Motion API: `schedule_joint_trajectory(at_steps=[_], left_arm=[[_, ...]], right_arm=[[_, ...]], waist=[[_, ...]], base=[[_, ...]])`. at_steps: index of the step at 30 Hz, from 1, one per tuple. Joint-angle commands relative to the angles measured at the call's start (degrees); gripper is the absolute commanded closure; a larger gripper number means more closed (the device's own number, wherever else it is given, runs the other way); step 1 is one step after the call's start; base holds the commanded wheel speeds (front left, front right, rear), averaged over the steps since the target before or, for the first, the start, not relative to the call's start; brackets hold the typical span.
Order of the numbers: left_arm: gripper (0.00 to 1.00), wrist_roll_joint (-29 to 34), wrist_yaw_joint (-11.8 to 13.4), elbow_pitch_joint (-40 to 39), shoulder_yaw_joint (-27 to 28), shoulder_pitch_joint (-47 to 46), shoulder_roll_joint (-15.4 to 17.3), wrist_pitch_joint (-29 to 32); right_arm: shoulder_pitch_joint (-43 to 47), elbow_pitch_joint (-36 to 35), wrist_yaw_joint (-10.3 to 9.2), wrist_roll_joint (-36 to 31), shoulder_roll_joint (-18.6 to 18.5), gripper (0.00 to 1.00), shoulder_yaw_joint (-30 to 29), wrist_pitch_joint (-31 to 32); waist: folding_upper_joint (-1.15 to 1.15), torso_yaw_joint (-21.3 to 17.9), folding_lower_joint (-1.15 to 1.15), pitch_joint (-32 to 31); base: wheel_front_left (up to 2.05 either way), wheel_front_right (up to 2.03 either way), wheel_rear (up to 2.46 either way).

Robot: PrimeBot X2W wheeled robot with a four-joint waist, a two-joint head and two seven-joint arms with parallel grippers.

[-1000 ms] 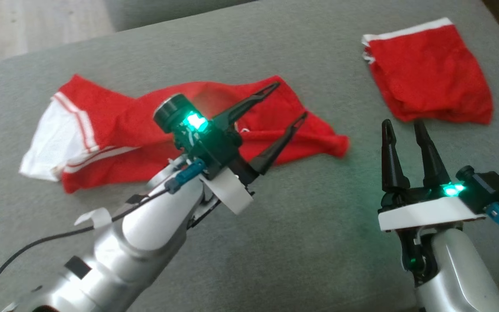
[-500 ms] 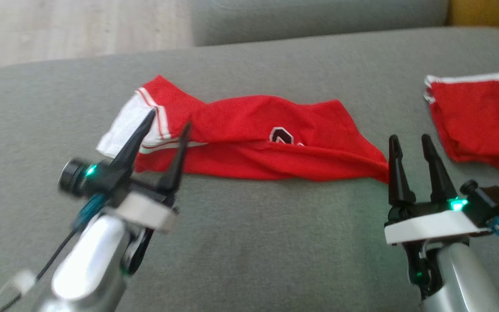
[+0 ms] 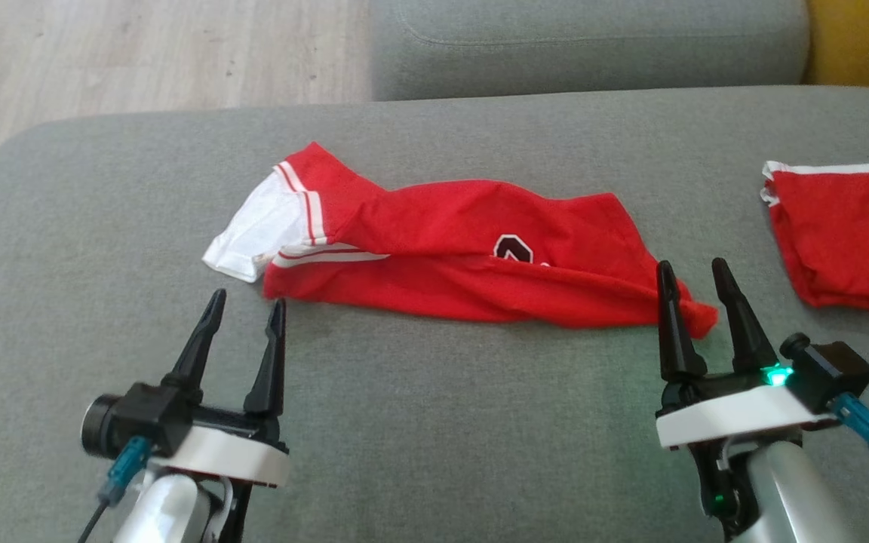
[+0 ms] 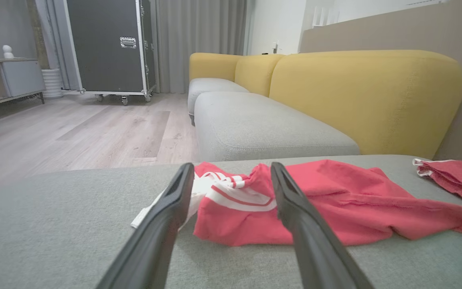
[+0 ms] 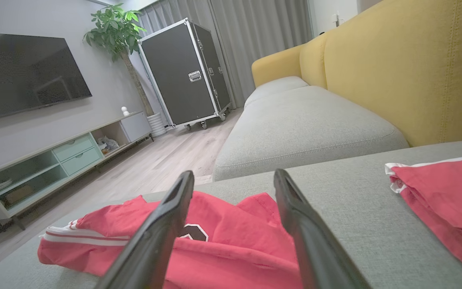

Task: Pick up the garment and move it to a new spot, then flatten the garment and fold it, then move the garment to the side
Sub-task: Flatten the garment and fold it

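The garment (image 3: 449, 256) is a red shirt with white trim and a dark emblem, lying bunched lengthwise across the grey cushion (image 3: 434, 422). My left gripper (image 3: 246, 305) stands open just in front of its white sleeve end, not touching it. In the left wrist view the garment (image 4: 335, 200) lies a short way beyond the open left gripper (image 4: 231, 172). My right gripper (image 3: 695, 271) is open too, its tips at the garment's right end. Seen from the right wrist, the garment (image 5: 231, 245) lies under and between the dark fingers (image 5: 167, 224).
A second red cloth with a white band (image 3: 842, 234) lies at the cushion's right edge. Another grey cushion (image 3: 585, 45) and a yellow backrest (image 4: 367, 96) lie beyond. Wooden floor (image 3: 140, 53) is to the far left, with a black flight case (image 4: 106, 44) and a TV unit (image 5: 54, 164).
My left arm has pulled back from over the garment to the near left, in front of the sleeve. The head camera has shifted, so the garment sits more centred. The right gripper has shifted a little.
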Motion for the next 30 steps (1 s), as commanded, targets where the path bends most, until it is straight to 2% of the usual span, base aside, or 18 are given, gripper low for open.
schedule_joint_trajectory(at_steps=[1,7,11,22,23,24,30], left_arm=[[0.0,0.77,-0.44,-1.5,2.74,-2.89,0.55,-0.3],[0.0,3.05,-1.19,3.12,2.61,-5.93,0.63,-0.05],[0.0,4.18,-0.76,8.27,1.99,-10.22,1.19,2.89],[0.0,5.35,-2.67,19.26,-0.02,-20.06,1.64,6.66],[0.32,5.31,-2.94,20.01,-0.25,-20.46,1.57,6.9],[1.0,5.32,-3.34,20.64,-0.62,-20.77,1.51,7.11],[1.0,5.41,-5.39,21.7,-2.9,-20.9,1.4,6.52]], right_arm=[[-1.4,-1.63,-0.05,-0.47,-0.17,0.0,1.32,-0.62],[-1.98,-1.79,-0.05,-0.61,-0.17,0.0,1.56,-0.62],[-2.47,-2.06,-0.05,-0.68,-0.17,0.0,1.62,-0.62],[-3.68,-2.56,-0.05,-0.75,-0.17,0.0,1.51,-0.62],[-3.72,-2.55,-0.05,-0.73,-0.17,0.0,1.5,-0.62],[-3.75,-2.53,-0.05,-0.71,-0.17,0.0,1.49,-0.62],[-3.68,-2.04,-0.05,-0.57,-0.17,0.0,1.08,-0.62]], waist=[[0.0,-0.51,0.0,0.37],[0.0,-2.34,0.0,2.0],[0.0,-3.39,0.0,3.75],[0.0,-4.86,0.0,7.1],[0.0,-4.93,0.0,7.17],[0.0,-4.99,0.0,7.18],[0.0,-4.65,0.0,6.49]], base=[[0.0,0.0,0.0],[0.0,0.0,0.0],[0.0,0.0,0.0],[0.0,0.0,0.0],[0.0,0.0,0.0],[0.0,0.0,0.0],[0.0,0.0,0.0]])
